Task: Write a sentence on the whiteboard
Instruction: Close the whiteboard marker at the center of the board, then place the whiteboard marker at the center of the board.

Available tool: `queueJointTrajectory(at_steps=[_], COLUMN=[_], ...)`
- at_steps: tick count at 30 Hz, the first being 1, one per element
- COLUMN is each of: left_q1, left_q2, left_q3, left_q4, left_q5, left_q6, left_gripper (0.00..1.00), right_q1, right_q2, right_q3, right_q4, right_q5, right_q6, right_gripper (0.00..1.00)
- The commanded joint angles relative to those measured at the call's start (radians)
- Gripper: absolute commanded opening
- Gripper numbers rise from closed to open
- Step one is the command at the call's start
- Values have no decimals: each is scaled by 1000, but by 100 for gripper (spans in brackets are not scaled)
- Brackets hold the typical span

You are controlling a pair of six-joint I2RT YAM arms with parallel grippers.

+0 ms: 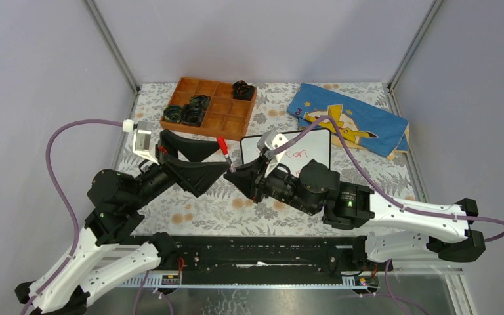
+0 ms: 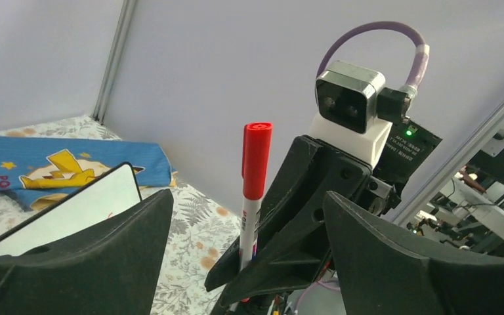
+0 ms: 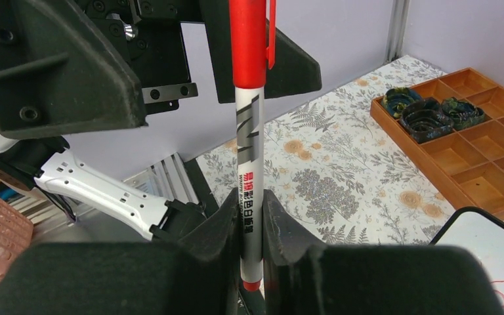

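Note:
The whiteboard (image 1: 312, 149) stands behind the right arm, with part of the red sentence (image 1: 296, 155) showing on it and the rest hidden by the arm. Its corner (image 3: 492, 256) and face (image 2: 72, 210) appear in the wrist views. My right gripper (image 1: 232, 172) (image 3: 249, 203) is shut on the white barrel of a red-capped marker (image 3: 249, 131) (image 2: 254, 184) (image 1: 224, 146), which stands upright. My left gripper (image 1: 223, 158) (image 2: 248, 197) is open, its fingers (image 2: 79, 262) wide apart on either side of the marker's cap and not touching it.
A wooden compartment tray (image 1: 211, 106) (image 3: 492, 170) holding several dark pieces sits at the back left. A blue cloth with a yellow figure (image 1: 351, 119) (image 2: 59, 167) lies at the back right. A floral sheet (image 1: 210, 203) covers the table. Grey walls close the sides.

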Motion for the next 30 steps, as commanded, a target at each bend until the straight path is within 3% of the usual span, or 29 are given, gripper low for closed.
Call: queueJointTrajectory(at_steps=[1, 8, 15, 20, 27, 30], left_q1=[-4, -4, -4, -4, -4, -4], left_q2=[-17, 17, 62, 60, 50, 44], left_q3=[-16, -41, -50, -61, -77, -83], left_q4=[-1, -2, 22, 21, 9, 8], left_q5=[-64, -50, -12, -7, -3, -2], left_q6=[-28, -60, -80, -82, -86, -86], left_gripper=[92, 76, 48, 43, 53, 45], right_q1=[-5, -5, -5, -5, -5, -5], right_q2=[-36, -48, -45, -49, -56, -52], right_q3=[-9, -53, -79, -92, -119, -121], right_q4=[54, 85, 103, 110, 130, 130], right_q5=[2, 24, 30, 50, 105, 107], right_q6=[7, 14, 24, 25, 24, 22], right_gripper=[0, 0, 0, 0, 0, 0])
